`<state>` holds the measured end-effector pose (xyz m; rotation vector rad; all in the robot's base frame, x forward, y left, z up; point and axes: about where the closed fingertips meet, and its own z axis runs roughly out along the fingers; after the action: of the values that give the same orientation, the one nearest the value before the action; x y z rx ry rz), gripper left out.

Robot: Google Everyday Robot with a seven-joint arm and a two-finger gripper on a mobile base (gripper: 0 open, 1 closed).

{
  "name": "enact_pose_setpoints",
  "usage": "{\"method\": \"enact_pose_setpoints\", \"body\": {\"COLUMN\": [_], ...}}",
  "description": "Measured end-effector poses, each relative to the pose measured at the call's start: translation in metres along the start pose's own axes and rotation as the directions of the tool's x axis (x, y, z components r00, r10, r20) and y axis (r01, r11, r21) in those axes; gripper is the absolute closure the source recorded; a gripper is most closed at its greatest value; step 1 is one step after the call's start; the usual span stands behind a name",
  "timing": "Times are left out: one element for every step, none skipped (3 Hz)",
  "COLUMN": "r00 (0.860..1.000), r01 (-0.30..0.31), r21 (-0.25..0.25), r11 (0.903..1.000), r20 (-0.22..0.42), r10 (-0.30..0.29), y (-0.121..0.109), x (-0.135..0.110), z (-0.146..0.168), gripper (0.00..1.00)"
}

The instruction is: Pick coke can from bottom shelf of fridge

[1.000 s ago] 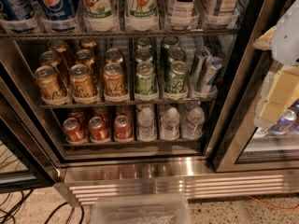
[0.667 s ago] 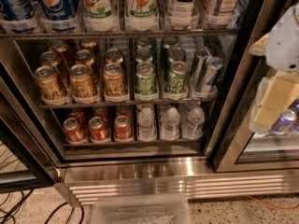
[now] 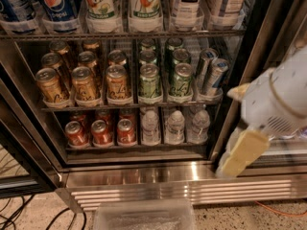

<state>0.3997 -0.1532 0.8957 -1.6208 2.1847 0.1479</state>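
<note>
The tall dark drinks fridge (image 3: 144,174) with a shiny steel base has a low dark bottom shelf (image 3: 139,148), the white and yellow gripper (image 3: 229,131) hangs wide and empty by its right frame, and the small red coke cans sit on that shelf's left side.

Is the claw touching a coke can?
No, the claw hangs at the right, by the fridge frame, apart from the coke cans.

My hand (image 3: 239,128), pale and blurred at the right edge, hangs before the dim fridge (image 3: 21,116), whose steel base (image 3: 144,175) glares.
</note>
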Motion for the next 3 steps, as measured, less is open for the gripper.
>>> {"method": "enact_pose_setpoints", "body": {"r00": [0.993, 0.966, 0.966], "r01": [-0.054, -0.129, -0.129], "r21": [0.013, 0.069, 0.069], "r11": [0.9985, 0.9893, 0.9893], "r20": [0.109, 0.235, 0.235], "r10": [0.052, 0.11, 0.11], "y": [0.037, 0.041, 0.041], "x": [0.001, -0.009, -0.009], "z": [0.031, 0.06, 0.06], "gripper": [0.0, 0.0, 0.0]}}
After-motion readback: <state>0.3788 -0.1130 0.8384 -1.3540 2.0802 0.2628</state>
